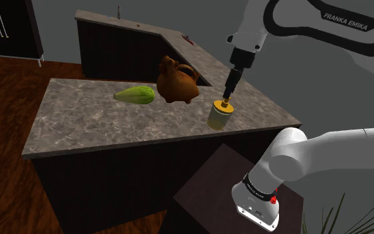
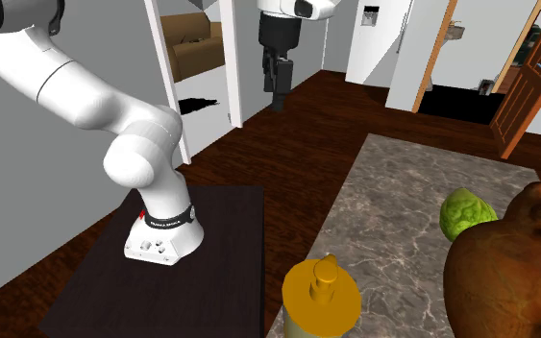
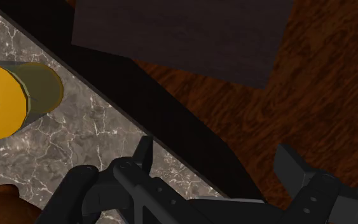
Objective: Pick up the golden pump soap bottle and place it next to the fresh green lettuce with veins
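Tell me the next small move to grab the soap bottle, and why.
Probably slide the tool sideways until it is over the golden soap bottle. In the wrist view its open fingers hang over the edge of the counter, with the bottle off to one side.

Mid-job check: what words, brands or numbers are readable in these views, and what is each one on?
"FRANKA EMIKA": white letters on the dark strip of the arm's upper link.
Black band around the arm's base: white lettering, too small to read.
Soap bottle: no label or text visible.
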`<act>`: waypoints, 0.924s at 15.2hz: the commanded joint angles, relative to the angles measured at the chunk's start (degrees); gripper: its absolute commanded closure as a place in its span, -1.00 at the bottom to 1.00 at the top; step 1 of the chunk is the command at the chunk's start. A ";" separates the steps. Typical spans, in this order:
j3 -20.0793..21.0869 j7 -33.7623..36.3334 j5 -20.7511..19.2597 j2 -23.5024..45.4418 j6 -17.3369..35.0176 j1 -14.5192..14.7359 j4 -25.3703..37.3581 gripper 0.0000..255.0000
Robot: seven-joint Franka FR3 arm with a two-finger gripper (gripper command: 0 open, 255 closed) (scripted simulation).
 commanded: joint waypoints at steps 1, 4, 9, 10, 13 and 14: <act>0.00 0.00 0.00 0.00 0.00 0.00 0.00 -1.00; -2.90 -3.88 -3.26 -0.35 3.40 -1.31 -2.94 -1.00; -8.06 -10.15 -8.60 0.66 9.78 -3.68 -6.56 -1.00; -9.13 -11.37 -9.62 1.11 11.16 -4.16 -7.08 -1.00; -12.44 -14.99 -12.55 2.99 15.49 -5.55 -8.19 -1.00; -13.56 -16.18 -13.46 3.79 16.98 -5.99 -8.41 -1.00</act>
